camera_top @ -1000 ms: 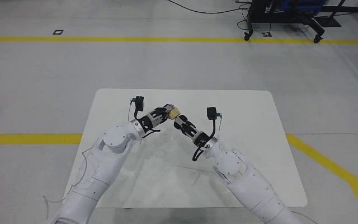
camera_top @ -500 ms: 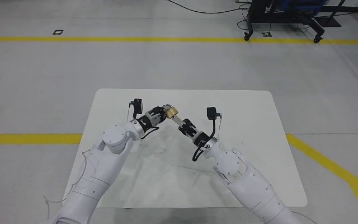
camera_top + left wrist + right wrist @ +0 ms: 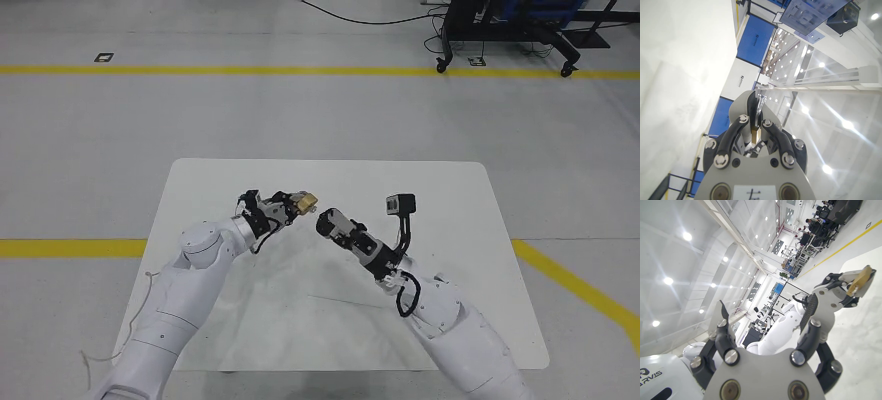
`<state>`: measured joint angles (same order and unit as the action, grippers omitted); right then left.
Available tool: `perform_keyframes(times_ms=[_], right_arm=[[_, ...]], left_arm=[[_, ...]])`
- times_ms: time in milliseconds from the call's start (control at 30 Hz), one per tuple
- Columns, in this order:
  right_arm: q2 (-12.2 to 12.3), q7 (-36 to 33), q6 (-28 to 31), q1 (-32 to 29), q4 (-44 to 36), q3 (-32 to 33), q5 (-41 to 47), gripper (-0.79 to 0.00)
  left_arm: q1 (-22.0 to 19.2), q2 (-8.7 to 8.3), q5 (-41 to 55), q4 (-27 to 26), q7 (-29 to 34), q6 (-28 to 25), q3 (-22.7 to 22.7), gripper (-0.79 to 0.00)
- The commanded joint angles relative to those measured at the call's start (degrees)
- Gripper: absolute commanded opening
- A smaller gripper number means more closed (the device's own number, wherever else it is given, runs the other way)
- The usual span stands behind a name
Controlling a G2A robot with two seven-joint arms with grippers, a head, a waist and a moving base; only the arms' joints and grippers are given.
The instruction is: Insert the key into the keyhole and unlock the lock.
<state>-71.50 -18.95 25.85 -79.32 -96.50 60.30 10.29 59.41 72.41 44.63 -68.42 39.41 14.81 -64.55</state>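
The fingers (image 3: 738,106) of the left gripper (image 3: 290,205) stay clamped on the brass lock (image 3: 754,135), held above the table (image 3: 450,190), while the right gripper (image 3: 767,300), jaws now wide apart and empty, has drawn back from the brass lock it touched a second ago.

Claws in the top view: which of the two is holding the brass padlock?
The left claw, shut on the padlock; the right claw facing it is open, empty and not touching it.
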Motion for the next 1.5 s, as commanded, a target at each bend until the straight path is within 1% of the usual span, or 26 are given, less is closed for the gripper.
perform_keyframes(times_ms=[0,100,167,200,300,467,600,700,733,767,800,833,867,900,933,1000,1067,1133,1200,1300,1467], right_arm=[[-0.39,-0.06,0.42,1.61,1.94,-1.17,0.68,-0.785],[-0.89,0.58,1.35,3.39,4.12,-2.39,-0.07,-0.785],[-1.20,1.66,1.41,4.19,5.33,-3.09,-1.37,-0.785],[-1.34,2.41,1.01,4.62,5.95,-3.34,-2.42,-0.785],[-1.87,7.57,-1.72,5.78,7.79,-4.19,-8.25,-0.785],[-2.69,12.57,-4.21,6.56,9.18,-5.77,-12.51,-0.785],[-2.94,14.18,-3.69,6.25,8.78,-5.58,-13.46,-0.785],[-2.72,14.71,-2.43,4.80,7.14,-4.27,-13.98,-0.785],[-2.63,14.32,-1.88,4.10,6.43,-3.86,-13.37,-0.785],[-2.55,12.96,-1.03,3.38,5.68,-3.65,-11.51,-0.748],[-2.43,10.95,-0.48,2.81,5.31,-3.27,-9.00,-0.730],[-2.32,8.16,-0.45,2.34,5.16,-3.07,-5.63,-0.699],[-2.20,4.91,-0.95,2.19,5.15,-2.84,-2.00,-0.671],[-2.10,1.09,-1.76,2.32,5.37,-2.56,2.38,-0.631],[-2.01,-1.14,-2.60,2.44,5.99,-2.22,5.09,-0.585],[-1.82,-6.60,-4.58,3.18,7.35,-1.29,10.75,-0.539],[-1.71,-9.94,-5.76,3.74,8.37,-0.62,13.83,-0.514],[-1.69,-12.87,-6.99,4.11,9.10,-0.40,16.92,-0.496],[-1.67,-14.47,-7.52,4.49,9.79,0.02,18.51,-0.502],[-1.69,-15.35,-8.14,4.78,10.31,0.30,19.48,-0.505],[-1.88,-16.54,-10.10,5.69,11.24,-0.01,20.96,-0.508]], left_arm=[[-0.24,0.14,3.60,0.78,2.46,2.59,-0.17,-0.785],[-0.64,0.29,6.46,1.66,5.05,4.81,-0.19,-0.785],[-0.93,0.35,7.10,2.12,5.93,5.40,-0.08,-0.785],[-1.07,0.37,7.04,2.30,5.98,5.37,-0.03,-0.785],[-1.18,0.45,6.92,2.59,6.08,5.32,0.29,-0.785],[-1.13,0.49,7.10,2.83,5.96,5.07,0.26,-0.785],[-1.00,0.50,6.94,2.65,5.38,4.11,0.05,-0.785],[-0.87,0.50,6.94,2.41,4.91,2.84,-0.31,-0.785],[-0.84,0.47,6.26,2.19,4.50,1.87,-0.40,-0.785],[-0.77,0.45,5.73,1.91,4.42,1.04,-0.45,-0.785],[-0.68,0.43,5.44,1.65,4.60,0.15,-0.54,-0.785],[-0.67,0.42,5.18,1.28,4.89,-0.97,-0.68,-0.785],[-0.60,0.40,4.74,1.03,5.24,-1.99,-0.72,-0.785],[-0.58,0.37,3.98,0.70,5.70,-3.16,-0.72,-0.785],[-0.58,0.35,3.61,0.38,6.22,-4.01,-0.71,-0.785],[-0.37,0.33,3.31,0.12,7.36,-5.36,-0.76,-0.785],[-0.34,0.33,3.25,0.15,7.87,-6.05,-0.89,-0.785],[-0.29,0.34,3.36,0.15,8.43,-6.51,-0.94,-0.785],[-0.40,0.33,2.86,0.22,8.75,-6.94,-0.92,-0.785],[-0.52,0.27,1.26,-0.07,9.07,-7.60,-0.67,-0.785],[-0.79,0.14,-1.06,-0.36,12.46,-7.51,0.24,-0.785]])
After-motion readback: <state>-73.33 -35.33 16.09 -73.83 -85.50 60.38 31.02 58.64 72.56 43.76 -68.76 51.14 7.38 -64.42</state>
